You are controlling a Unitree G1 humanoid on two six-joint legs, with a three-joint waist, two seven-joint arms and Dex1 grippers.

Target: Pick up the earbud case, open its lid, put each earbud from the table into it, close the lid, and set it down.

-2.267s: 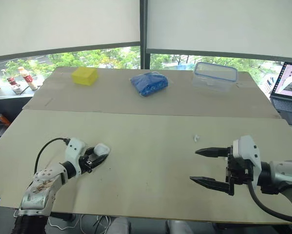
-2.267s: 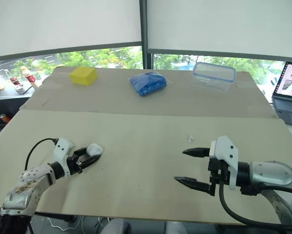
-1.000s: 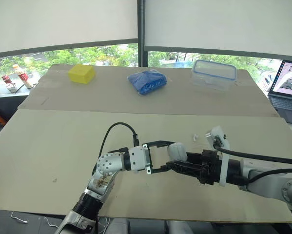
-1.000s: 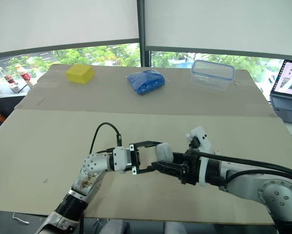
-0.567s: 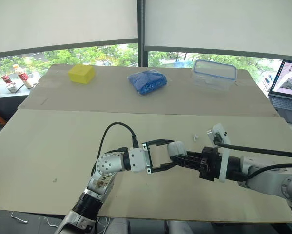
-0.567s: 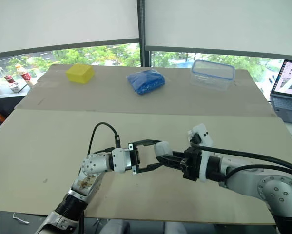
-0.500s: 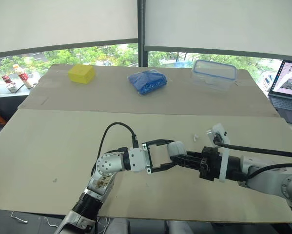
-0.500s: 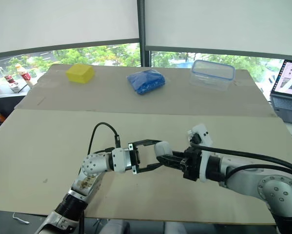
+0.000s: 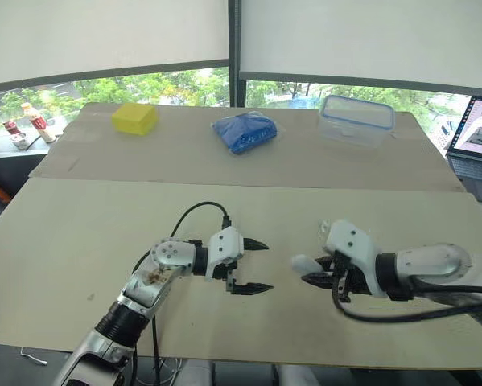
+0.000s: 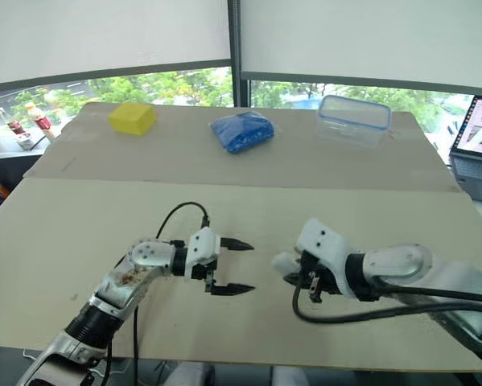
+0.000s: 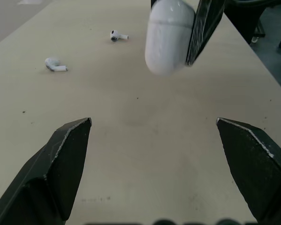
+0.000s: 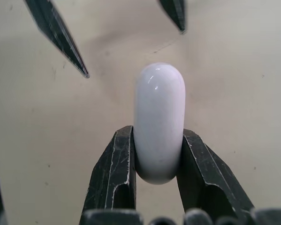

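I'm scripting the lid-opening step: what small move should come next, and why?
Probably ease the open left claw toward the free end of the smooth white pill-shaped earbud case: the right claw pinches its other end, and its lid looks shut.

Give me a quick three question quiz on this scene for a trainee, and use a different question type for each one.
1. True or false: the left gripper is shut.
2. Multiple choice: the earbud case is
A) lying on the table
B) clamped in the right gripper
C) held in the left gripper
3. Fill in the blank: ___ earbuds lie loose on the table.

Key: 1 false, its fingers are spread wide with nothing between them; 2 B; 3 two.
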